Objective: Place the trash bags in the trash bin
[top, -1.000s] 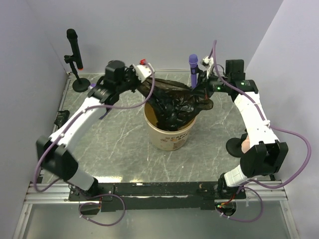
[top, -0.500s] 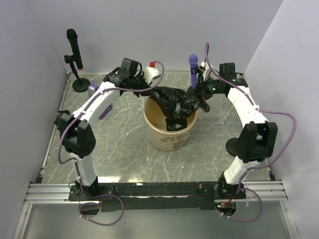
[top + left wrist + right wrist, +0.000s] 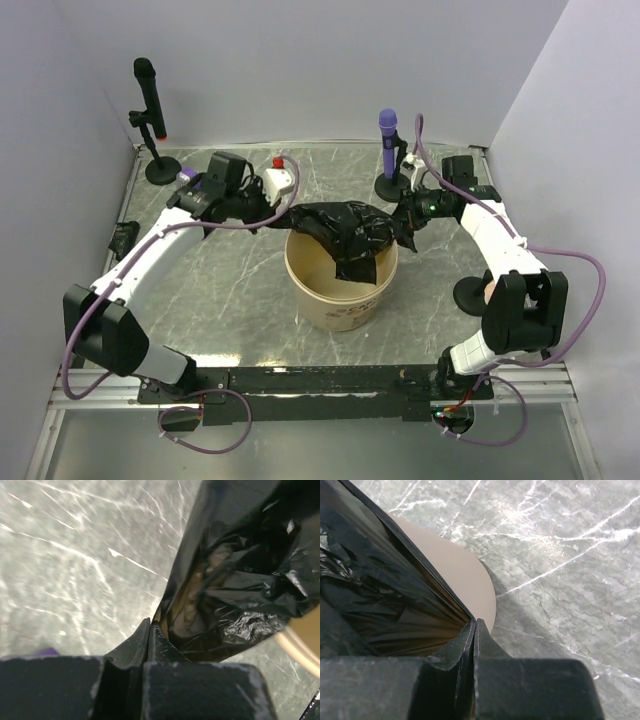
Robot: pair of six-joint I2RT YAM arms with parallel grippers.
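A glossy black trash bag (image 3: 345, 232) hangs stretched over the mouth of the tan trash bin (image 3: 340, 300), its lower end drooping inside. My left gripper (image 3: 283, 216) is shut on the bag's left edge, just left of the bin rim. My right gripper (image 3: 403, 222) is shut on the bag's right edge, at the bin's right rim. In the left wrist view the crinkled bag (image 3: 240, 565) runs out from the closed fingers (image 3: 135, 647), with the bin rim (image 3: 300, 640) at the right. In the right wrist view the bag (image 3: 375, 590) spreads left over the bin (image 3: 455, 570).
A purple microphone on a round stand (image 3: 387, 150) is just behind the bin, near my right arm. A black microphone stand (image 3: 152, 120) is at the back left. A black round base (image 3: 472, 294) sits at the right. Grey marble table (image 3: 230, 290) all round.
Both grippers have come down and toward the near side with the bag. The bag has gone from bunched high above the bin to spread across its mouth. The bin has shifted slightly nearer.
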